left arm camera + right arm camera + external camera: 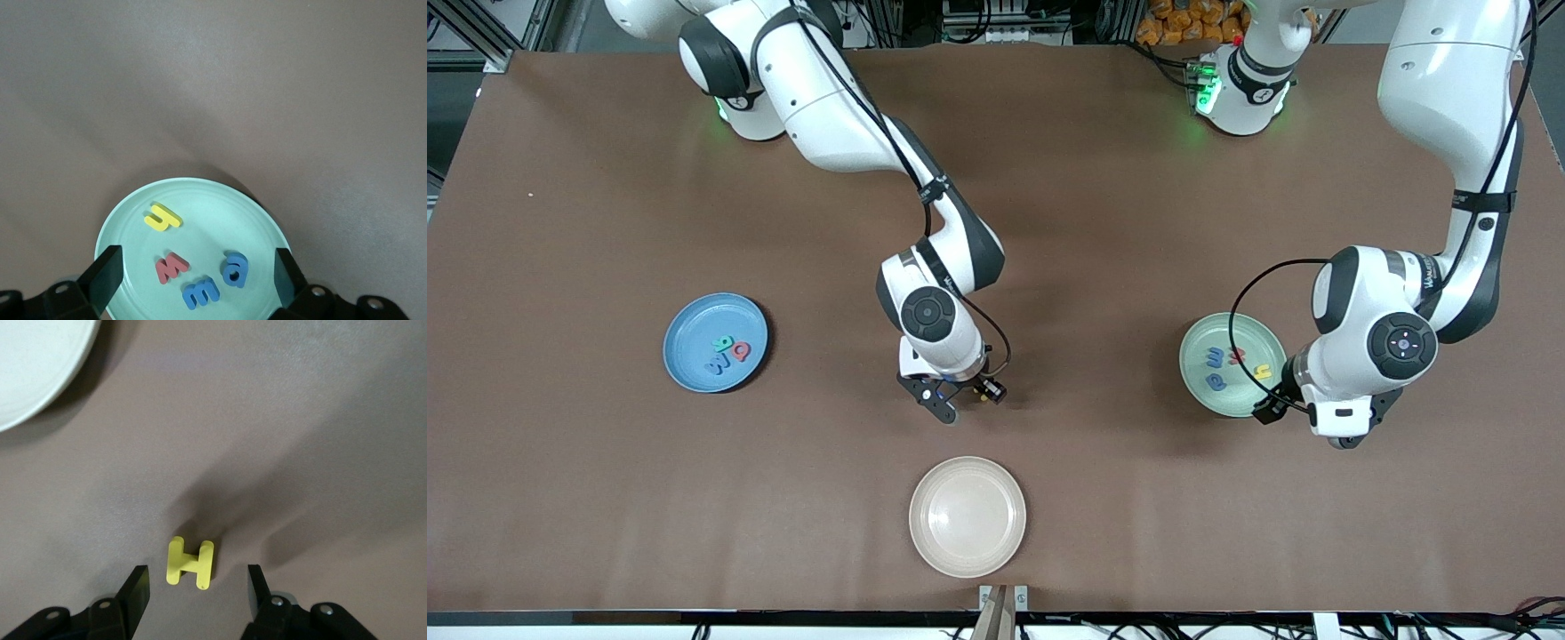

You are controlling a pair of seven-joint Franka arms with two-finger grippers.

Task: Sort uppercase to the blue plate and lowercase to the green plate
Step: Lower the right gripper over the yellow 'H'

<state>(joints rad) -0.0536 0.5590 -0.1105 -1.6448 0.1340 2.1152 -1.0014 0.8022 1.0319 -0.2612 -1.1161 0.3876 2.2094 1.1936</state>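
Note:
On the bare table a yellow H [190, 563] lies between the fingers of my right gripper [197, 587], which is open with a gap on each side of the letter. From the front, that gripper [965, 400] is low over mid-table. The blue plate [685, 333] holds a teal R [719, 342], a red Q [740, 352] and a blue W [716, 364]. The green plate [220, 207] holds a yellow h [162, 217], a red letter [171, 266], a blue m [201, 292] and a blue a [235, 269]. My left gripper [197, 277] hangs open over the green plate [1200, 342], holding nothing.
An empty beige plate [967, 516] sits nearer the front camera than the right gripper, close to the table's front edge; its rim [40, 367] shows in the right wrist view. The left arm's elbow and wrist rise beside the green plate at that end of the table.

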